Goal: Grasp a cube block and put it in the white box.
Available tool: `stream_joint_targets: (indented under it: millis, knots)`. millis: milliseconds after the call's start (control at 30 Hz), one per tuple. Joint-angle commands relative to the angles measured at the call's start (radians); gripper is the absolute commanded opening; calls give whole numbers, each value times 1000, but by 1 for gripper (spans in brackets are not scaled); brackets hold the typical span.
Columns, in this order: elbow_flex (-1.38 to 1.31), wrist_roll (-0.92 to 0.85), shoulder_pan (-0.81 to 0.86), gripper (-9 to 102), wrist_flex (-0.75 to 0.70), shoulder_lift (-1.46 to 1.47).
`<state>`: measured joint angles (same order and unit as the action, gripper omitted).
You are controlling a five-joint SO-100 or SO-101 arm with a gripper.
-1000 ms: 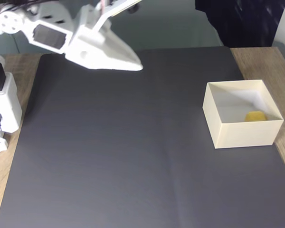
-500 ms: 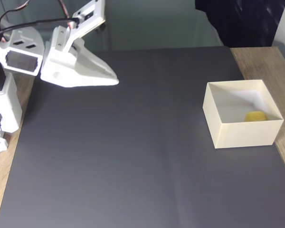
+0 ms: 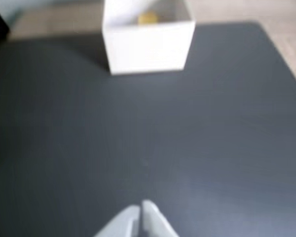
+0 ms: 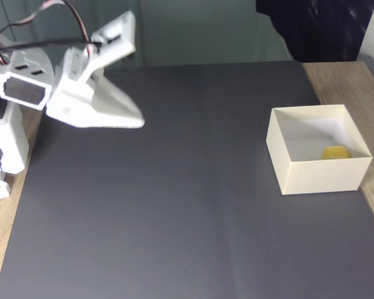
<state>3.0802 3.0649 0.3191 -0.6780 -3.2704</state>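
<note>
The cube (image 4: 335, 152) lies inside the box (image 4: 318, 176), so the task looks done; the hand (image 4: 137, 121) hangs closed and empty, well apart from the box.

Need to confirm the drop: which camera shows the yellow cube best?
The fixed view: the cube block sits sharp inside the white box. The wrist view shows it blurred, distant at the top edge.

Bright yellow cube block (image 4: 335, 152), cream-white box (image 4: 318, 177) with a paler inside. Dark grey mat (image 4: 174, 218), light wood tabletop (image 4: 346, 78), white fingers (image 4: 121, 115).
</note>
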Motion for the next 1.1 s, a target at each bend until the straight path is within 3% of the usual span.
stream_joint_targets:
  millis: [0,367,1067]
  knots:
    - [12,-31,-11,0,-77,-8]
    - [40,-86,-86,0,-276,-9]
    - [67,-126,-63,0,-463,-9]
